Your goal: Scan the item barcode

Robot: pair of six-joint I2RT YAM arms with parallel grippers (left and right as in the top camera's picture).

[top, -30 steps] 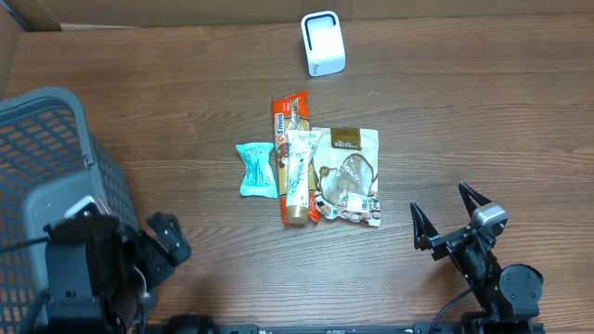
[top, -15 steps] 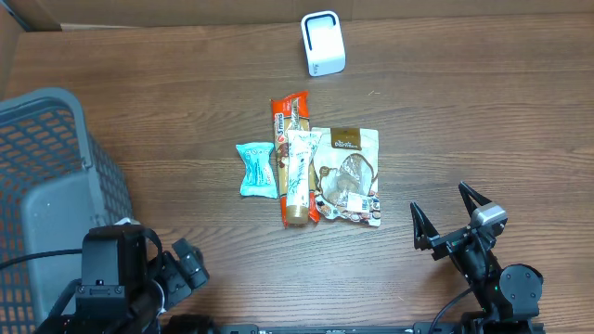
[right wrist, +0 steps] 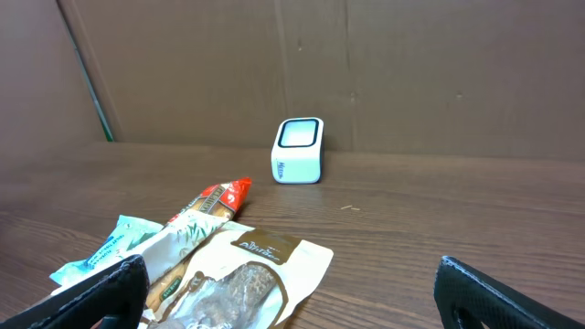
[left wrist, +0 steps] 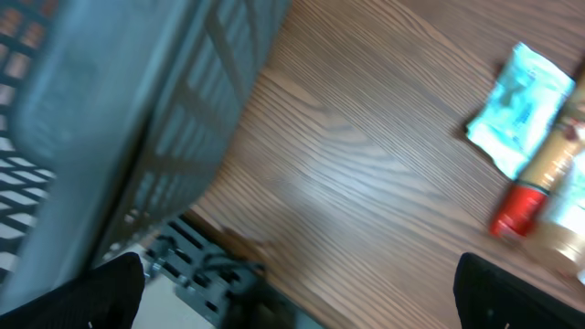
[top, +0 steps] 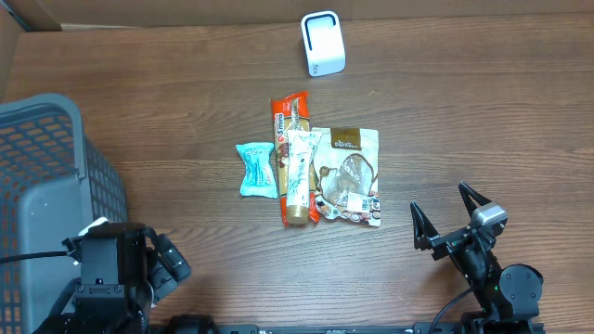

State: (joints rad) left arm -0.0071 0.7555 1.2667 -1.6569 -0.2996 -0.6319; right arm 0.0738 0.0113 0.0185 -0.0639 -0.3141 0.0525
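Left tool and right tool both spread wide and empty; the snack packets lie short of the scanner.
The packets lie flat and overlapping on the desk, well apart from the scanner on its robot-facing side. A pinch on the brown pouch could drag its neighbours along or slip off the flat film. A barcode turned face down would not read. The basket, far to the scanner's left, stands close by the left tool and could take a knock.
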